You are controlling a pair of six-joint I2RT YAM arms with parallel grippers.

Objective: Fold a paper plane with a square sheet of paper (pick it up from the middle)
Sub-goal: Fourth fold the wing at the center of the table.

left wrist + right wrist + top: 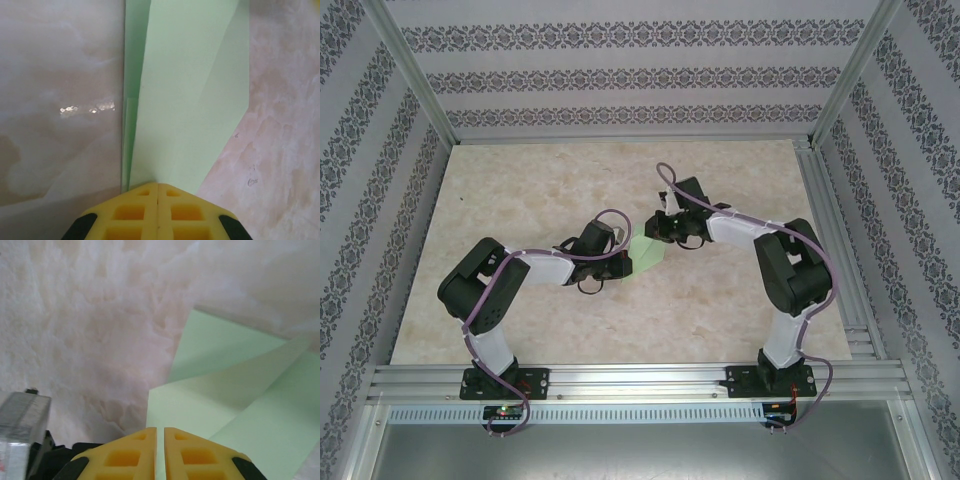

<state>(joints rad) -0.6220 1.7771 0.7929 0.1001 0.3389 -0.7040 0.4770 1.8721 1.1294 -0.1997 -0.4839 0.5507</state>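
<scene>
**1. Gripper state**

- Left gripper (157, 192): clenched. The yellow fingers meet along a closed seam. The tip sits at the 6 o'clock end of the square sheet of paper (190, 90). Whether paper is pinched or only pressed down cannot be told.
- Right gripper (160, 432): nearly closed, with a thin slit between the fingers. Green shows in that slit, but it is the sheet lying below the fingers, not grasped.

**2. Location of the sheet**

In the overhead view, the sheet lies near the centre of the table (520, 200), between the two grippers. The left gripper is at its 8 o'clock side and the right gripper at its 12 o'clock side.

**3. Task progress (judgement)**

- Done: the sheet is no longer a flat square. Several folds are in place.
- Left: it is too broad for the finished slim dart. The remaining lengthwise folds, and probably the wings, are outstanding.

**4. Appearance of the sheet**

- Pale green, plain and thin.
- Left wrist view: overlapping layers run from 6 to 12 o'clock. The 9 o'clock edge is straight. The 3 o'clock edge angles inward towards the fingers.
- Right wrist view: layers overlap, and a diagonal band runs towards 2 o'clock.
</scene>
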